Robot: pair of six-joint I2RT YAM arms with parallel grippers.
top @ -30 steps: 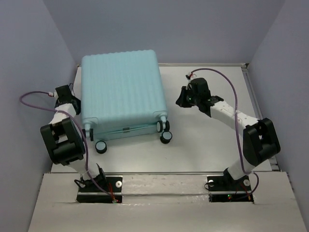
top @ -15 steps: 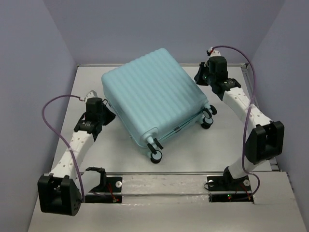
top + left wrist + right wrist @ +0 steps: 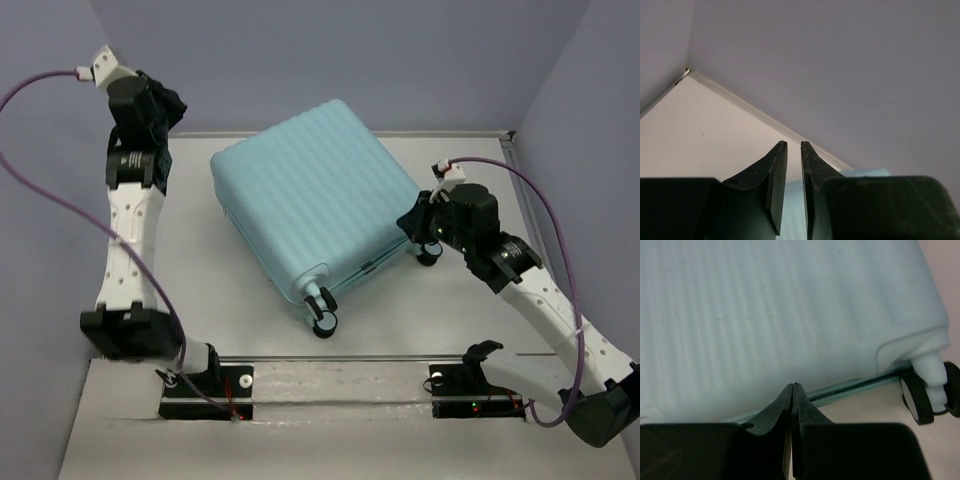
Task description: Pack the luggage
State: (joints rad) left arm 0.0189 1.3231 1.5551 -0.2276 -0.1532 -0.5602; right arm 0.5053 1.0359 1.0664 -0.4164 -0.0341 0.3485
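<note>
The work surface is a pale table (image 3: 250, 330) enclosed by lavender walls (image 3: 400, 50) on 3 sides. The luggage (image 3: 310, 200) lies flat near the middle of the table, ribbed shell up, turned diagonally. Its caster wheels (image 3: 325, 320) point toward the near edge and the right side. Both shell halves are together; the right wrist view shows the seam (image 3: 850, 390) running unbroken along the side, with no gap and no lining exposed. The left gripper (image 3: 794, 147) is raised high over the far-left corner, well apart from the case and aimed at the wall. Its fingers stand narrowly apart with nothing between them. The right gripper (image 3: 792, 390) is held well above the table just beside the right edge of the case, near 1 pair of wheels and roughly level with the top of the case. Its fingers are pressed together and hold nothing. Whether the tips touch the shell cannot be determined. No loose items for packing are visible on the table, and the contents of the case are hidden. Assessment: the case is closed, so either loading is complete or it has not begun. The pictures do not settle which. If items remain, the remaining steps are to open the shell, load it and close it again. If loading is complete, only securing the seam appears outstanding.
</note>
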